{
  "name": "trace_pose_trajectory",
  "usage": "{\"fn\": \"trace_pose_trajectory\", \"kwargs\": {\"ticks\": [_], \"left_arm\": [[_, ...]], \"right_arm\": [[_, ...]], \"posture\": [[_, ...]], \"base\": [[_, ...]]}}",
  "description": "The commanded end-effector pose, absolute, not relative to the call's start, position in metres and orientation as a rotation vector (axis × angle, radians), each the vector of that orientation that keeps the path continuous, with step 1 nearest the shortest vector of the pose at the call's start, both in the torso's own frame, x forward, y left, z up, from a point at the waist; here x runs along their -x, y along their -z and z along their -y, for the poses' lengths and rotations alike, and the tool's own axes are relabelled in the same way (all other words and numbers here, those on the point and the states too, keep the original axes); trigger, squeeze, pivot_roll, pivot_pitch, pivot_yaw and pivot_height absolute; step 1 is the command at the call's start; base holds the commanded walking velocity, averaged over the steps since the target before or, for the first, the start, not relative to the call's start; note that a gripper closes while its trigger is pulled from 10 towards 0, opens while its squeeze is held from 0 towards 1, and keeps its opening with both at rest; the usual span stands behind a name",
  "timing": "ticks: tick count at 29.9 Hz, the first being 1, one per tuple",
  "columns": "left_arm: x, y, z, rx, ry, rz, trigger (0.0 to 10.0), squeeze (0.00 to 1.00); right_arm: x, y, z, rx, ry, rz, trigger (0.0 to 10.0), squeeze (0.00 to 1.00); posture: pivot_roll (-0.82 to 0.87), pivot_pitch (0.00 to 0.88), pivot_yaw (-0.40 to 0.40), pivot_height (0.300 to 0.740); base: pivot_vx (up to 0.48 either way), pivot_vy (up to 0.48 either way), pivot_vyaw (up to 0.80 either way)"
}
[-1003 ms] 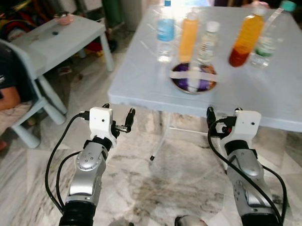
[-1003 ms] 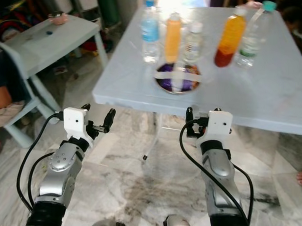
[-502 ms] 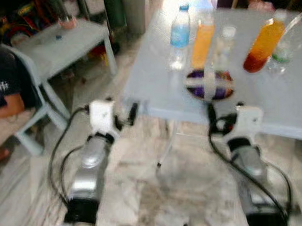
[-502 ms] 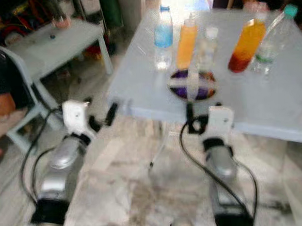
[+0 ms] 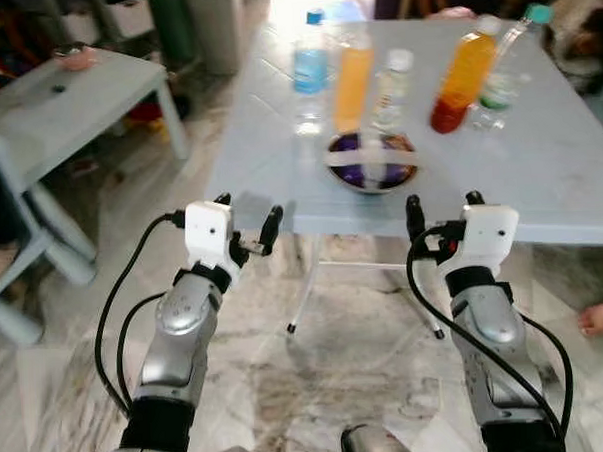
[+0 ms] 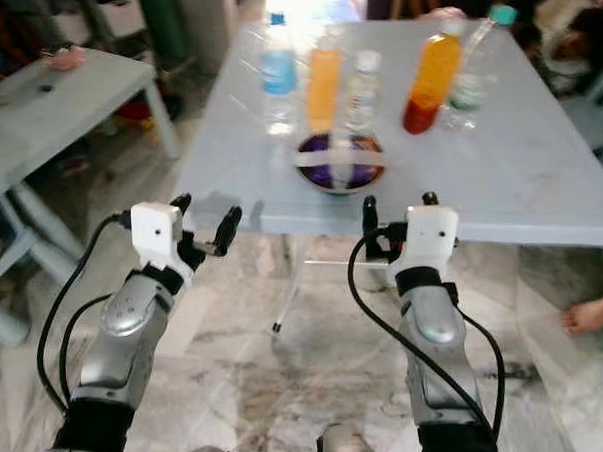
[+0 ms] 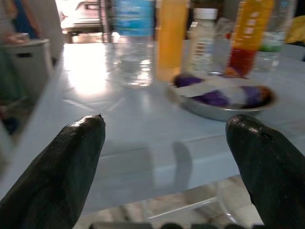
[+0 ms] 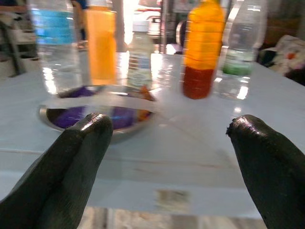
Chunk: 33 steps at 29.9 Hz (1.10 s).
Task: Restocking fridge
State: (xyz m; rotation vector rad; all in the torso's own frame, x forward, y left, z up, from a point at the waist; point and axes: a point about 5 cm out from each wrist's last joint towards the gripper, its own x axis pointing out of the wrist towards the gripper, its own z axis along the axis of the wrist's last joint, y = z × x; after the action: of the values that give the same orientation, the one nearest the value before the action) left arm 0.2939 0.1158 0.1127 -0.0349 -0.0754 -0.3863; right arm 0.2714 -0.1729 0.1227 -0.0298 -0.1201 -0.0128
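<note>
Several bottles stand on a pale blue table point(image 5: 540, 191): a blue-labelled water bottle point(image 5: 309, 71), an orange drink bottle point(image 5: 353, 84), a small white-capped bottle point(image 5: 392, 87), an orange-and-red drink bottle point(image 5: 459, 79) and a clear teal-capped bottle point(image 5: 505, 67). In front of them sits a metal bowl point(image 5: 371, 163) with purple contents and white strips across it. My left gripper point(image 5: 246, 216) hangs open just short of the table's near edge. My right gripper point(image 5: 443, 208) is open too, level with that edge. Both are empty. The wrist views look across the tabletop at the bowl point(image 7: 224, 95) and the bottles point(image 8: 204, 47).
A low pale table point(image 5: 66, 96) with a pink bowl point(image 5: 72, 58) stands at the left, with a pale chair point(image 5: 13, 259) beside it. A person's foot point(image 5: 601, 318) rests on the marble floor at the right. Thin metal table legs point(image 5: 305, 301) slant down under the blue table.
The camera has moved closer and swung right, so the blue table now sits more centred. Both grippers stay open and have come nearer the table's front edge.
</note>
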Motion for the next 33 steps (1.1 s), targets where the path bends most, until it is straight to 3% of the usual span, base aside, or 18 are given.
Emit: {"fn": "trace_pose_trajectory", "kwargs": {"ticks": [1, 3, 9, 33], "left_arm": [[-0.292, -0.111, -0.123, 0.022, 0.359, 0.079, 10.0, 0.00], [-0.291, -0.118, -0.139, -0.007, 0.247, 0.141, 10.0, 0.00], [-0.288, -0.116, -0.151, -0.038, 0.195, 0.123, 10.0, 0.00], [-0.289, -0.113, -0.141, -0.023, 0.246, 0.109, 10.0, 0.00]], "right_arm": [[-0.271, -0.126, 0.174, 0.030, 0.023, 0.131, 10.0, 0.00], [-0.270, -0.130, 0.175, 0.036, 0.027, 0.145, 10.0, 0.00], [-0.270, -0.142, 0.176, 0.031, 0.028, 0.182, 10.0, 0.00], [-0.262, -0.121, 0.176, 0.015, 0.056, 0.102, 10.0, 0.00]], "posture": [[-0.13, 0.046, 0.045, 0.740], [-0.13, 0.046, 0.047, 0.740], [-0.13, 0.044, 0.050, 0.740], [-0.13, 0.042, 0.057, 0.740]], "base": [[0.000, 0.000, 0.00], [0.000, 0.000, 0.00], [0.206, 0.000, 0.00], [0.217, 0.000, -0.04]]}}
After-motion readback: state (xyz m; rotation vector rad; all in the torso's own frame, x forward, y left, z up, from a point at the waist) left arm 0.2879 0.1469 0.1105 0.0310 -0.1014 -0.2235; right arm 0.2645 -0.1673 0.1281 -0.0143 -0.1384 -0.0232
